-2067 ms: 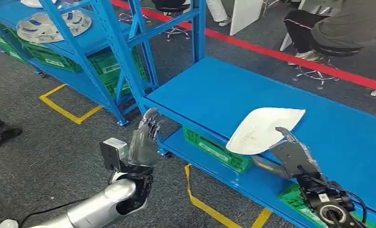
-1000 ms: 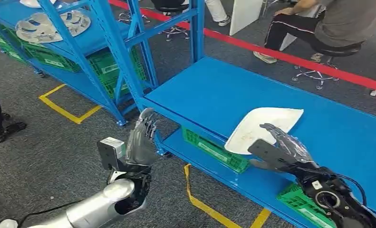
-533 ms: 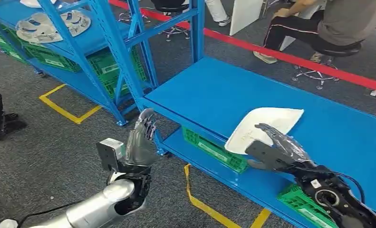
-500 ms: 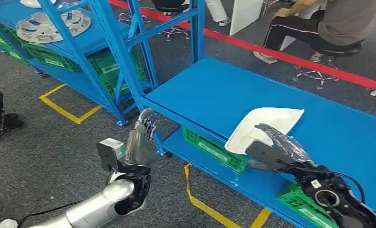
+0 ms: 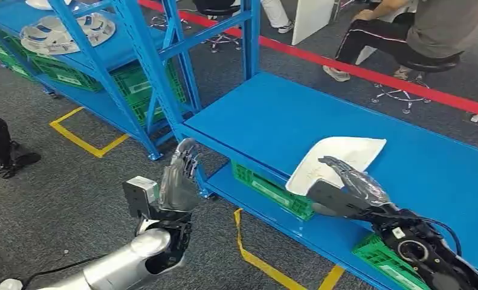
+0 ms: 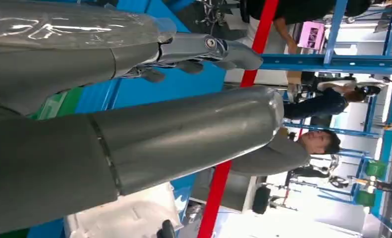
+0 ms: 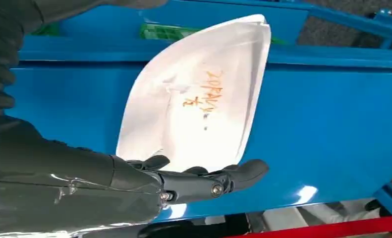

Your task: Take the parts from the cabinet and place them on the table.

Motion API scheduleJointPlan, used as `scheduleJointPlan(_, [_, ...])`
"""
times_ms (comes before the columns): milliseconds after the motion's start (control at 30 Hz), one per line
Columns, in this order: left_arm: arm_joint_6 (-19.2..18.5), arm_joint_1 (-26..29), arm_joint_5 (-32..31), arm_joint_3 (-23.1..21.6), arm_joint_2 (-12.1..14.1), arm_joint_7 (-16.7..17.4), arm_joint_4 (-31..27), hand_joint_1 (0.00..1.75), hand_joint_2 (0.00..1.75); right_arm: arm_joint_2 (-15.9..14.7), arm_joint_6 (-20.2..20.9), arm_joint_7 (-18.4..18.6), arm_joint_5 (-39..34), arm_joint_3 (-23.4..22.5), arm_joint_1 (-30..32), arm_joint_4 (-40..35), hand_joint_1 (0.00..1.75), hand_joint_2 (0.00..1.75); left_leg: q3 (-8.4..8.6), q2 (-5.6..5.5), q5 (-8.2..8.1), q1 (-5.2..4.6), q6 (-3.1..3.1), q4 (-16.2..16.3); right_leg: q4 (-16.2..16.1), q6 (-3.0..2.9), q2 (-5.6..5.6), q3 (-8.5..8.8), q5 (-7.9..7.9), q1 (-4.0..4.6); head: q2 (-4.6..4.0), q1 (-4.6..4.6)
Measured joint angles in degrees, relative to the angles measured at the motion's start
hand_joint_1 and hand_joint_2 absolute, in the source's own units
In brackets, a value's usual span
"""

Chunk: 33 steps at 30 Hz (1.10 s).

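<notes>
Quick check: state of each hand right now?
Left hand: open, fingers extended, holding nothing.
Right hand: open, just above the white part on the blue table, not gripping it.

The right hand hides the white part's near edge (contact unclear).

The white part lying on the desk bears orange handwriting, seen in the right wrist view: it reads roughly "20PANY", though the letters are hard to make out, with a small unclear mark beside it. In the head view the same writing on the part is too small to read. White labels on the green crates are illegible
</notes>
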Motion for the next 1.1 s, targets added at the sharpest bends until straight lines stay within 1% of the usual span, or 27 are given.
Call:
scheduleJointPlan(133, [0.0, 0.0, 0.0, 0.0, 0.0, 0.0, 0.0, 0.00, 0.00, 0.0, 0.2, -0.2, 0.0, 0.3, -0.2, 0.1, 0.00, 1.75, 0.00, 0.00, 0.00, 0.00, 0.00, 0.0, 0.0, 0.00, 0.00, 0.00, 0.00, 0.00, 0.00, 0.00])
scheduleJointPlan(333, [0.0, 0.0, -0.1, 0.0, 0.0, 0.0, 0.0, 0.00, 0.00, 0.0, 1.0, -1.4, -0.4, 1.2, -0.6, 0.1, 0.00, 1.75, 0.00, 0.00, 0.00, 0.00, 0.00, 0.0, 0.0, 0.00, 0.00, 0.00, 0.00, 0.00, 0.00, 0.00])
scheduleJointPlan(567, [0.0, 0.0, -0.4, 0.0, 0.0, 0.0, 0.0, 0.00, 0.00, 0.0, 1.7, -1.3, -1.1, 2.5, -1.0, -1.2, 0.00, 1.75, 0.00, 0.00, 0.00, 0.00, 0.00, 0.0, 0.0, 0.00, -0.01, 0.00, 0.00, 0.00, 0.00, 0.00])
scheduleJointPlan(833, [-0.7, -0.4, -0.7, 0.0, -0.1, 0.1, 0.0, 0.00, 0.00, 0.1, 3.5, -1.1, -2.3, 4.1, -1.0, -1.6, 0.00, 1.75, 0.00, 0.00, 0.00, 0.00, 0.00, 0.0, 0.0, 0.00, 0.00, -0.01, 0.00, 0.00, 0.00, 0.00])
scheduleJointPlan(1100, [-1.7, -1.4, -0.6, 0.0, -0.7, 0.3, 0.1, 0.00, 0.00, 0.2, 4.6, -1.6, -4.2, 6.0, -1.3, 1.6, 0.00, 1.75, 0.00, 0.00, 0.00, 0.00, 0.00, 0.0, 0.0, 0.00, 0.01, -0.01, 0.00, 0.00, 0.00, 0.00])
